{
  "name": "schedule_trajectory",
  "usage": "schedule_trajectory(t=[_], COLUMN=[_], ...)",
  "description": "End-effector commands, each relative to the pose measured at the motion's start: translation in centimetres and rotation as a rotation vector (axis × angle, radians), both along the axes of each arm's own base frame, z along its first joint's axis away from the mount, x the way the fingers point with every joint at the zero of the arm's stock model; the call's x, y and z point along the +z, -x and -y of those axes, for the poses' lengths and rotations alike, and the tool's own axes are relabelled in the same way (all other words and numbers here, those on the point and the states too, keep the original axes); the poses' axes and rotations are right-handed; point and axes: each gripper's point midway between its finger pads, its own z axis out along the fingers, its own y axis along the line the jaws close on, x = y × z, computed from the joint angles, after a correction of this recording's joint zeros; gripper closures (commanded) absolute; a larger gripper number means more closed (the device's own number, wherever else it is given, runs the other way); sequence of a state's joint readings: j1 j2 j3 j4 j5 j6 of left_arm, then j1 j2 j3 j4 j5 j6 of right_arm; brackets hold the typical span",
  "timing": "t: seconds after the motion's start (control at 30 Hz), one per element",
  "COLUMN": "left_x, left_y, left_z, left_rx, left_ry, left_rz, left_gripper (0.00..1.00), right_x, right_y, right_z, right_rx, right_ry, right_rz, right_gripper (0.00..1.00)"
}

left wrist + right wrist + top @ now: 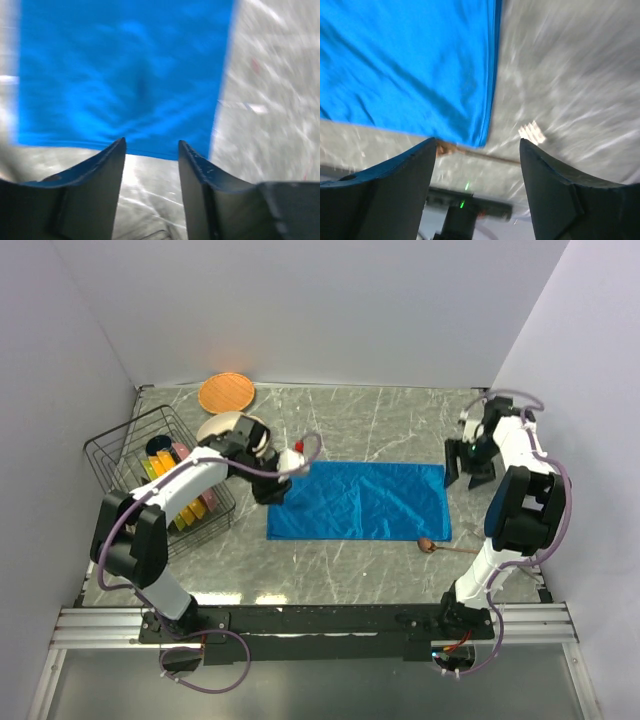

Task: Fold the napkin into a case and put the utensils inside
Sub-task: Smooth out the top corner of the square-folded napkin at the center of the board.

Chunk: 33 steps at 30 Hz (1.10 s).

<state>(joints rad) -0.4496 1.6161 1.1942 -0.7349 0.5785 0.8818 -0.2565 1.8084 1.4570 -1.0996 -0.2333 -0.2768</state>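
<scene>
We find the napkin [360,502] lying flat on the table [380,420] at the centre of the top view, a wide blue rectangle.

We judge it thin, light, limp and somewhat slick. Pinch it firmly at a corner or along an edge.

The left gripper [272,490] sits at its left edge, jaws spread and empty. The right gripper [467,468] hangs near its upper right corner, jaws spread wide and empty.

The wooden spoon [430,545] lies just beside the lower right corner.

Robot lab booth, white walls [320,310], marble tabletop [350,420]
</scene>
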Motion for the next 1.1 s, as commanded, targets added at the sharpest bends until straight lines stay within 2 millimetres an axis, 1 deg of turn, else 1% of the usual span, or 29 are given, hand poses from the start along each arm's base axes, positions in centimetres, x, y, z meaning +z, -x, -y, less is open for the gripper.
schedule_trajectory(t=[0.0, 0.03, 0.07, 0.1, 0.13, 0.17, 0.2, 0.23, 0.27, 0.3, 0.33, 0.37, 0.4, 0.43, 0.47, 0.53, 0.6, 0.73, 0.87, 0.9, 1.07], left_x=[6.2, 6.7, 7.2, 7.6, 7.7, 7.4, 7.2, 7.0, 6.4, 6.0, 5.3, 4.7, 4.2, 3.7, 2.9, 2.1, 1.1, -0.2, -1.5, -1.8, -2.8], left_y=[-5.4, -6.1, -7.1, -8.2, -9.0, -10.1, -10.8, -11.2, -12.4, -13.1, -13.1, -14.3, -14.7, -15.2, -15.8, -16.4, -17.0, -17.6, -18.3, -18.2, -17.9], left_z=[2.6, 2.8, 3.1, 3.2, 3.3, 3.4, 3.4, 3.4, 3.8, 3.9, 3.8, 4.3, 4.4, 4.4, 4.6, 4.6, 4.6, 4.8, 4.8, 4.8, 5.0], left_rx=[0.221, 0.277, 0.296, 0.319, 0.363, 0.388, 0.401, 0.406, 0.421, 0.432, 0.428, 0.42, 0.413, 0.407, 0.403, 0.393, 0.382, 0.368, 0.381, 0.38, 0.373], left_ry=[0.181, 0.203, 0.215, 0.225, 0.23, 0.225, 0.221, 0.211, 0.202, 0.195, 0.17, 0.163, 0.154, 0.133, 0.119, 0.1, 0.091, 0.074, 0.055, 0.052, 0.052], left_rz=[0.078, 0.062, 0.073, 0.1, 0.097, 0.1, 0.102, 0.094, 0.086, 0.077, 0.05, 0.042, 0.035, 0.04, 0.027, 0.036, 0.042, 0.044, 0.036, 0.032, 0.0], left_gripper=[0.45, 0.39, 0.39, 0.39, 0.38, 0.39, 0.39, 0.4, 0.41, 0.42, 0.44, 0.45, 0.46, 0.47, 0.47, 0.46, 0.46, 0.46, 0.47, 0.47, 0.48], right_x=[4.3, 4.4, 4.5, 4.6, 4.6, 4.6, 4.5, 4.3, 4.3, 3.8, 3.7, 3.5, 2.9, 2.8, 2.5, 1.6, 0.7, -0.7, -2.3, -2.9, -4.4], right_y=[-5.0, -6.0, -6.8, -8.1, -9.2, -9.9, -10.8, -11.7, -12.1, -12.6, -13.4, -13.7, -13.9, -14.6, -14.9, -15.6, -16.0, -16.2, -15.8, -15.6, -14.7], right_z=[-0.5, -0.6, -0.7, -0.7, -1.2, -1.4, -1.5, -2.1, -2.4, -2.8, -2.8, -3.8, -4.0, -4.3, -4.8, -4.9, -5.6, -5.9, -5.9, -7.0, -7.3], right_rx=[0.072, 0.089, 0.104, 0.123, 0.165, 0.184, 0.206, 0.254, 0.276, 0.305, 0.335, 0.371, 0.389, 0.418, 0.444, 0.464, 0.489, 0.515, 0.528, 0.555, 0.599], right_ry=[0.015, 0.022, 0.026, 0.036, 0.05, 0.062, 0.072, 0.092, 0.107, 0.118, 0.156, 0.166, 0.173, 0.187, 0.19, 0.198, 0.184, 0.179, 0.171, 0.163, 0.16], right_rz=[0.188, 0.206, 0.223, 0.242, 0.267, 0.28, 0.291, 0.31, 0.322, 0.324, 0.344, 0.351, 0.351, 0.374, 0.38, 0.392, 0.381, 0.374, 0.342, 0.329, 0.289], right_gripper=[0.23, 0.23, 0.25, 0.27, 0.28, 0.33, 0.35, 0.38, 0.42, 0.42, 0.43, 0.43, 0.43, 0.43, 0.43, 0.43, 0.43, 0.44, 0.45, 0.46, 0.5])
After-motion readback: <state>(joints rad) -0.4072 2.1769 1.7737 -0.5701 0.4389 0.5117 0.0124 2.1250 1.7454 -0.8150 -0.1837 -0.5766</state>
